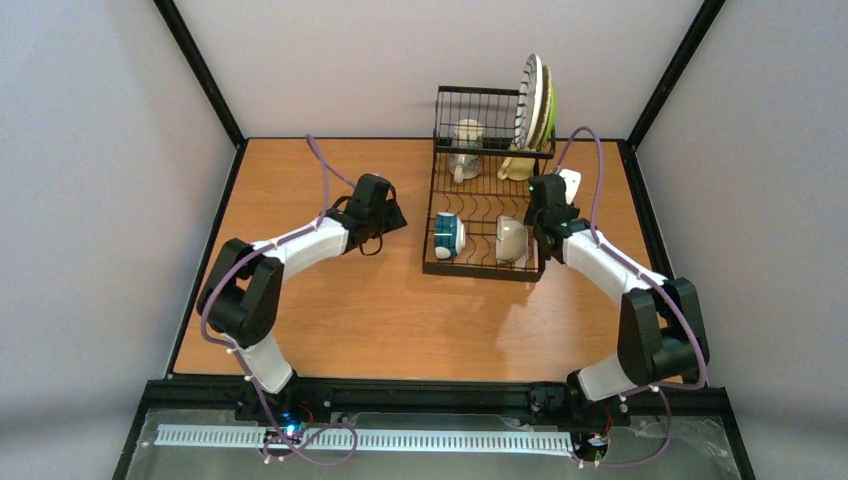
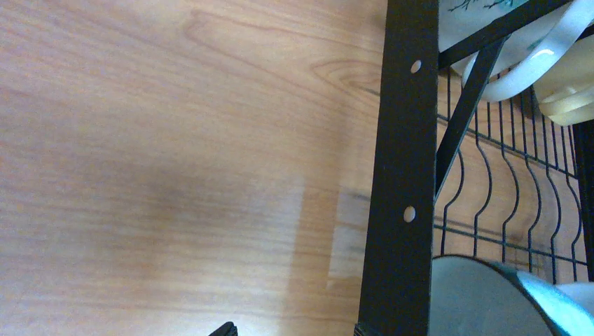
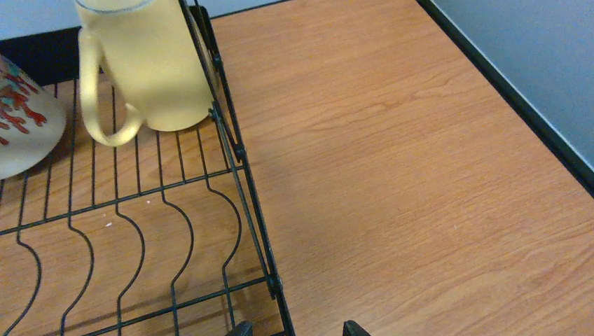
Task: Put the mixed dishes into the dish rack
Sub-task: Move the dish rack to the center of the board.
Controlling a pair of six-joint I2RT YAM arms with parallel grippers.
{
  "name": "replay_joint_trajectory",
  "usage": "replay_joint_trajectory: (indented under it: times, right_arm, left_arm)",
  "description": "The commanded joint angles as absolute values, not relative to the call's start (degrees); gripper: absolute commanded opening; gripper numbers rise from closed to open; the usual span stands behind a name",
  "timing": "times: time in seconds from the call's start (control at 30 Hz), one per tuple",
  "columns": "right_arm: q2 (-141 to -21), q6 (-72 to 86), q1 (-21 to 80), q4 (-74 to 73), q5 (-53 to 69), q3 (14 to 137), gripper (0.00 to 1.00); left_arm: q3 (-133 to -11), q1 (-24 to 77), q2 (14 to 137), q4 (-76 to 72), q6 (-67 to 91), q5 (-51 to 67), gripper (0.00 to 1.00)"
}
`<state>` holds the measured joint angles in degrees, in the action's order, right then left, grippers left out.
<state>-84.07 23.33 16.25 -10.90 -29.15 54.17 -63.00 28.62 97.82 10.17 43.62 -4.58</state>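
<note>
Dish rack sits far-centre on the surface, w/ lime-green plate upright at its far right, cream mug and teal-banded cup inside. No dish shows outside it, so the task looks approx. done. Left hand, just left of the rack, is wide and empty. Right hand, at the rack's right edge, is parted and holds nothing.

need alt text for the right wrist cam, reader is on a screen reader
A pale yellow mug sits on the black wire dish rack, against its side rim, beside a red-patterned white dish at the left edge. Wooden table fills the right half; the fingertips of the open, empty right gripper just show at the bottom.
</note>
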Motion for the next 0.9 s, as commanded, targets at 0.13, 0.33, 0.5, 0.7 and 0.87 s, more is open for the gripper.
replay_joint_trajectory:
  times: [0.13, 0.33, 0.5, 0.7, 0.87]
  right_arm:
    - [-89.85, 22.62, 13.29, -5.81, -25.41, 55.68, 0.74]
    - [-93.22, 22.11, 12.26, -4.29, -24.51, 57.00, 0.74]
    - [-95.97, 21.92, 12.00, -3.35, -24.00, 58.35, 0.74]
    - [-99.02, 21.88, 11.78, -2.92, -23.04, 60.25, 0.73]
    - [-101.20, 22.13, 11.19, -2.60, -22.26, 61.44, 0.73]
  left_arm:
    - [-66.25, 28.56, 101.04, 1.93, 37.36, -5.73, 0.94]
    - [-64.71, 28.56, 100.72, -4.48, 34.99, -4.89, 0.94]
    - [-63.05, 28.56, 100.39, -8.96, 32.93, -4.43, 0.94]
    - [-62.14, 28.56, 101.36, -12.15, 31.14, -4.01, 0.94]
    - [-61.79, 28.56, 102.62, -14.89, 30.69, -2.84, 0.94]
